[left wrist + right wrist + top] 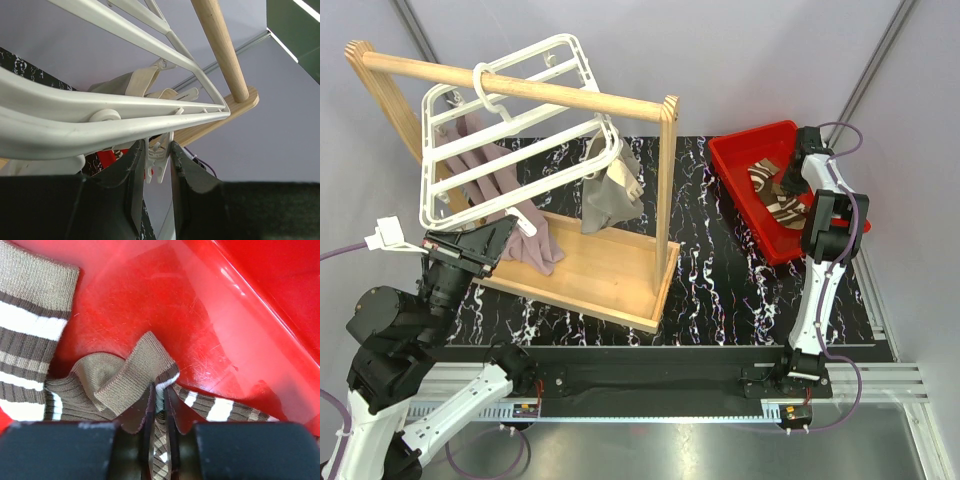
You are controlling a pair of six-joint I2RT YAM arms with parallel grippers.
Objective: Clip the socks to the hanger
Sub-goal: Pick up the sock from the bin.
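On the marbled desk (720,290), a wooden rail stand (610,280) carries the tilted white hanger (100,107). Both socks (775,195) lie in the red bin (745,150). The right tool (159,405) is pinched on a cuff fold and the left tool (157,170) grips a hanger clip (160,155). So thin a bite may slip on lifting, or drag the second sock along.

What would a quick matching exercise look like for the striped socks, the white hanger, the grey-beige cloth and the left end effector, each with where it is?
Things:
1 striped socks
2 white hanger
3 grey-beige cloth
4 left end effector

Places or states:
A hooked over the wooden rail
B closed on a white clip
C lying in the red bin
D hanging from that hanger

Pairs: 1-C, 2-A, 3-D, 4-B
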